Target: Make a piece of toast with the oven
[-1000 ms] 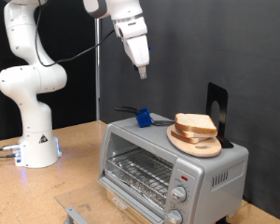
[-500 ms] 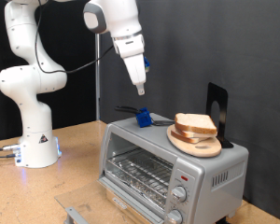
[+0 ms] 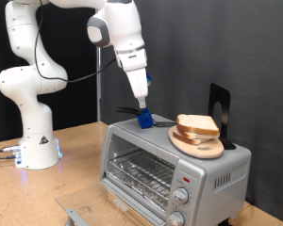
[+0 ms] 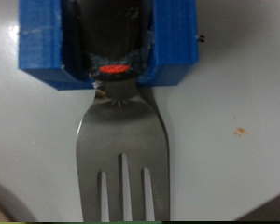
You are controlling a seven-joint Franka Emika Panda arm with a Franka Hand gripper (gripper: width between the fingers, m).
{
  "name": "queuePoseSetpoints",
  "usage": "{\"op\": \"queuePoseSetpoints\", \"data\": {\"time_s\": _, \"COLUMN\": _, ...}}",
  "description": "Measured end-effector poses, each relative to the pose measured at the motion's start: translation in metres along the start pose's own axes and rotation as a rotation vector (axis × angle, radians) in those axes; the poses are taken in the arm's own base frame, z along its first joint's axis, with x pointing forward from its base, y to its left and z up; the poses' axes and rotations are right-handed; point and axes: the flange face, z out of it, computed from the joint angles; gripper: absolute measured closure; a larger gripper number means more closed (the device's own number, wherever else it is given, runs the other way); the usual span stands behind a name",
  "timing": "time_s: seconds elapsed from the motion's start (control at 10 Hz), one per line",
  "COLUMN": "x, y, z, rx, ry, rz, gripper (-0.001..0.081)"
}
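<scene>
The silver-grey oven (image 3: 174, 169) stands on the wooden table at the exterior view's lower right, its wire rack showing through the open front. On its top a round wooden plate (image 3: 196, 146) carries stacked bread slices; the top one is untoasted. My gripper (image 3: 141, 103) hangs fingers-down just above a blue block (image 3: 143, 119) at the oven top's rear left. The wrist view shows this blue block (image 4: 42, 47) close up with a metal fork (image 4: 121, 149) sticking out of it. My fingers do not show there. Nothing is seen between them.
A black upright stand (image 3: 218, 108) rises behind the plate. Two knobs (image 3: 181, 196) are on the oven's front right. The arm's white base (image 3: 33, 141) stands at the left. The grey handle of the oven's open door is at the picture's front edge.
The gripper has come down from high above the oven to just over the blue block. The bread and plate have not moved.
</scene>
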Motion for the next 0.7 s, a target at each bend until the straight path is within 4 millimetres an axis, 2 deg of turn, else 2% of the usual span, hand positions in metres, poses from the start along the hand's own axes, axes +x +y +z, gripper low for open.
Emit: {"op": "queuePoseSetpoints", "data": {"time_s": 0.7, "x": -0.001, "y": -0.006, "z": 0.031, "rx": -0.047, "ry": 0.009, "rz": -0.046, "gripper": -0.0002}}
